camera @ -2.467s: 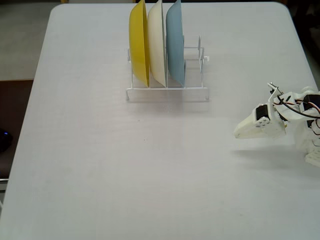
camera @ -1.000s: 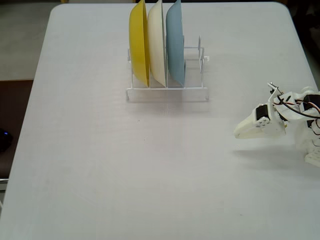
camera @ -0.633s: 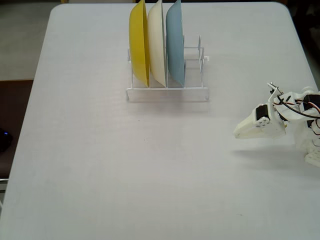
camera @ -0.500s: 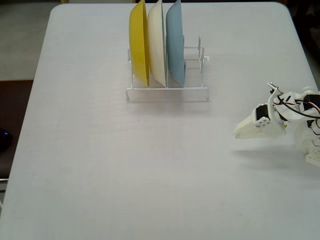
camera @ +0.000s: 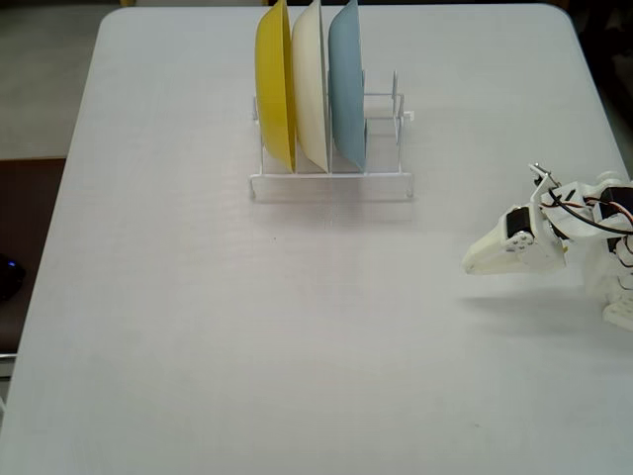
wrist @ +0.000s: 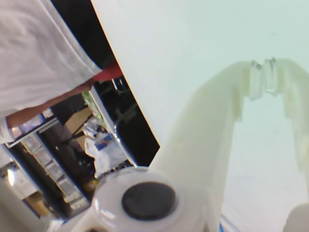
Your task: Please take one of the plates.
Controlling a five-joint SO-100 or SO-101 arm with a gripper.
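Your gripper (camera: 468, 264) shows no change from the earlier frames: it rests in the same spot low over the table (camera: 198, 346), at the right edge of the fixed view, and nothing on the table has shifted. In the wrist view the gripper (wrist: 263, 77) has its fingers (wrist: 212, 125) drawn narrow, tips all but meeting, with nothing held between them. They are smooth, off-white moulded plastic, curved inward toward the tips. The table is a matte white slab with rounded corners and is bare beneath the fingertips. Well apart from the fingers, ahead of their tips and off to one side, stands a white wire rack (camera: 381, 178) made of thin rods. Three round, smooth plates stand on edge in it, close together: the light blue plate (camera: 345, 89) nearest the fingers, the cream plate (camera: 309, 89) in the middle, and the yellow plate (camera: 274, 89) farthest. The rack slots on the gripper's side of the blue plate hold nothing.
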